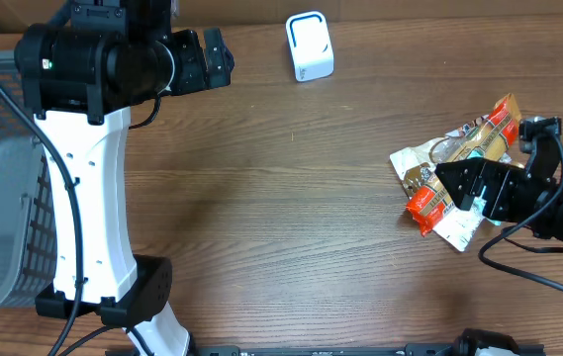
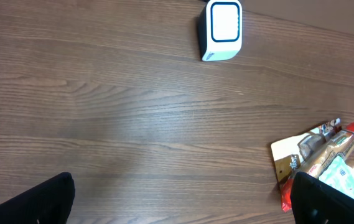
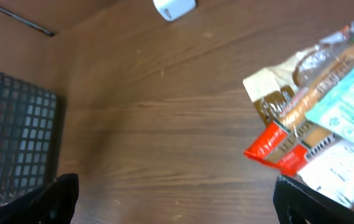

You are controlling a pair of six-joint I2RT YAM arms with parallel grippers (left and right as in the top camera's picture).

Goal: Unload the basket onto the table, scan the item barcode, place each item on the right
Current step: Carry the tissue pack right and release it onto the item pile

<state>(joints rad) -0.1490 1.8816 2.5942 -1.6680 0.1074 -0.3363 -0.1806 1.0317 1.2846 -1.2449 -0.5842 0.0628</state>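
Observation:
The item [image 1: 422, 166], a crinkly tan, red and white snack packet bundle, lies flat on the wooden table at the right. My right gripper [image 1: 471, 190] hovers over its near half, open, with nothing between the fingers. In the right wrist view the item [image 3: 313, 106] lies above the right finger [image 3: 326, 202], and the right gripper [image 3: 177, 199] spans bare wood. The white scanner [image 1: 309, 46] with a blue-rimmed window stands at the far middle. My left gripper [image 1: 212, 57] is open at the far left, level with the scanner [image 2: 222, 28]. The item [image 2: 316, 152] appears by the left wrist view's right finger [image 2: 335, 202].
A grey mesh basket [image 1: 4, 198] stands at the table's left edge and shows as a dark grid [image 3: 15, 137] in the right wrist view. The left arm's white body [image 1: 88, 218] rises beside the basket. Bare wood [image 1: 291, 198] lies between scanner and item.

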